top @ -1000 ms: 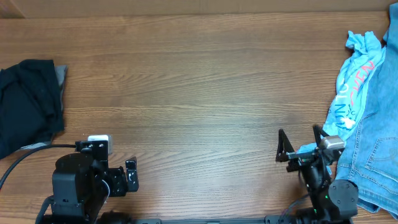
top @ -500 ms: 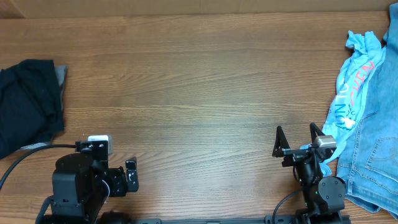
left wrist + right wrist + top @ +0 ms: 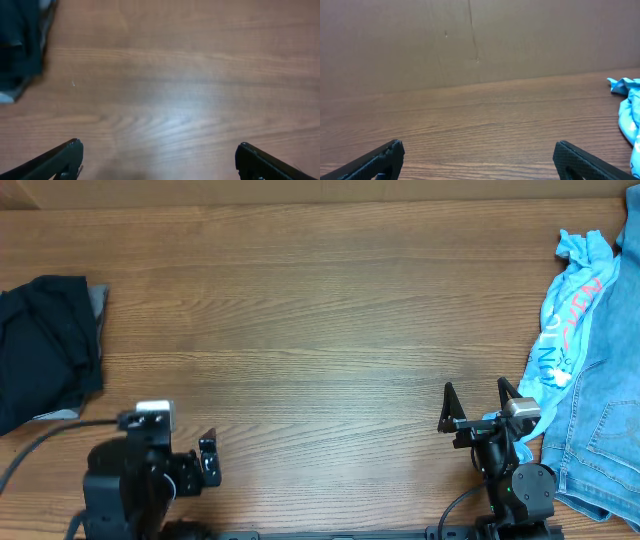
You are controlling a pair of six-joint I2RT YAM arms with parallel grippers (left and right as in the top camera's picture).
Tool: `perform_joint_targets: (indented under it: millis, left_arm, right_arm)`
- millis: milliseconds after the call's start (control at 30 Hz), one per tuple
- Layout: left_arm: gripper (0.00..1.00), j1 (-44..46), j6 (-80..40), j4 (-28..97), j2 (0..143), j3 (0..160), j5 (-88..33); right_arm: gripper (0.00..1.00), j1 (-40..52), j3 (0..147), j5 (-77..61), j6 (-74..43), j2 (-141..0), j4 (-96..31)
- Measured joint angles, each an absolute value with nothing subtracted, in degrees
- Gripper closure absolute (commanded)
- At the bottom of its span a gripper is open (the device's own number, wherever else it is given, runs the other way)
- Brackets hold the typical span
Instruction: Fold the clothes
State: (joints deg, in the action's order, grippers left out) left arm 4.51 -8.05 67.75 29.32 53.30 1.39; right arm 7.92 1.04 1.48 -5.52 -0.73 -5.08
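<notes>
From overhead, the wooden desk [image 3: 320, 310] carries clothes at both of its ends. At the desk's left edge lies a folded black garment [image 3: 45, 345], with a grey piece [image 3: 97, 298] showing at its upper right corner. At the desk's right edge a light-blue tee [image 3: 570, 310] with coral lettering lies bunched in a long strip, touching and partly overlapping blue denim [image 3: 610, 410] that runs out of view past the desk's right edge. Along the desk's near edge, the left pincer [image 3: 207, 465] sits toward the left end and the right pincer [image 3: 476, 402] toward the right end, just beside the lower tip of the light-blue tee; neither touches any cloth. In the left wrist view, the left pincer [image 3: 157, 157] is spread wide, its two black fingers [image 3: 60, 160] at opposite lower corners with bare desk between them, and the black garment [image 3: 20, 40] lies blurred at the upper left. In the right wrist view, the right pincer [image 3: 477, 155] is likewise spread wide and holds nothing; it looks across the desk toward a brown wall [image 3: 470, 40] at the desk's far edge, with the light-blue tee [image 3: 630, 110] at the right.
</notes>
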Motion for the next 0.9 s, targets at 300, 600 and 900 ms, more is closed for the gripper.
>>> perform_joint_targets:
  millis: [300,600,900]
  left_arm:
    - [0.0,4.5,-8.0,29.3,1.2,13.4,2.2]
    - [0.0,4.5,-7.0,4.7,0.8,0.7,0.8]
    - [0.0,4.5,-6.9,4.7,0.8,0.7,0.7]
  right_arm:
    - [0.0,7.9,1.1,1.5,-5.5,-0.7,-5.2]
    - [0.0,7.9,1.0,1.4,-5.5,-0.8,-5.1]
    - [0.0,7.9,1.0,1.4,-5.5,-0.8,-5.1]
